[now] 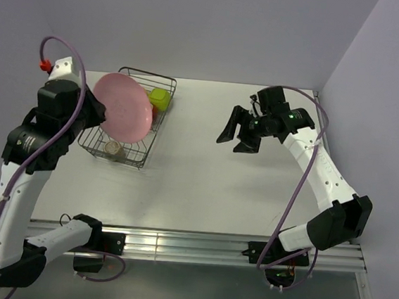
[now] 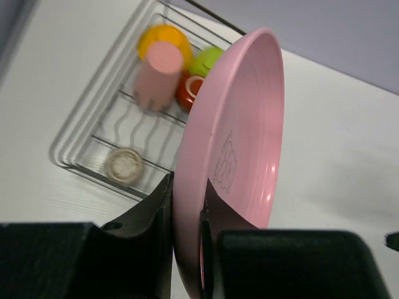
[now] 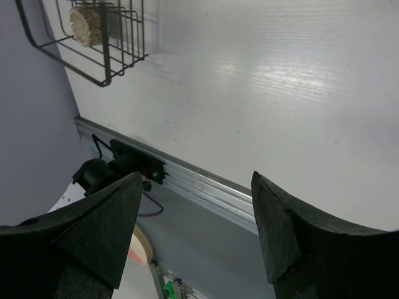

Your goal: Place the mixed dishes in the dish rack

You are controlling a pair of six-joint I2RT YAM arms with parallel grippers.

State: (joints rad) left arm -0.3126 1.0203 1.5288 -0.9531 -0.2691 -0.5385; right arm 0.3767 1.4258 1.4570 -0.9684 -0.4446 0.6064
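Left gripper (image 2: 186, 200) pinches the pink plate (image 2: 243, 137) by its rim in the left wrist view, one finger on each face, plate on edge. Below it is the dish rack (image 2: 80, 119). At the far end of the rack are the orange-yellow bowl (image 2: 163, 37), the yellow-green bowl (image 2: 209, 60) and the red-brown mug (image 2: 191, 91), bunched close together. The pink tumbler (image 2: 158, 75) is blurred in front of them. The small grey-brown dish (image 2: 124, 166) sits alone on the rack floor at the near end.

Top view: the plate is held tilted over the middle of the rack, hiding most of what's inside. Only the yellow-green bowl at the far right corner, a sliver of the red-brown mug beside it and the grey-brown dish at the near edge show. Cannot tell if the plate touches the wires. Right gripper (image 1: 240, 133) hangs over the bare table (image 1: 203, 185), well apart from the rack, fingers spread, nothing between them.

Right wrist view: both fingers are wide apart over the white tabletop. A rack corner shows top left, with the grey-brown dish inside.
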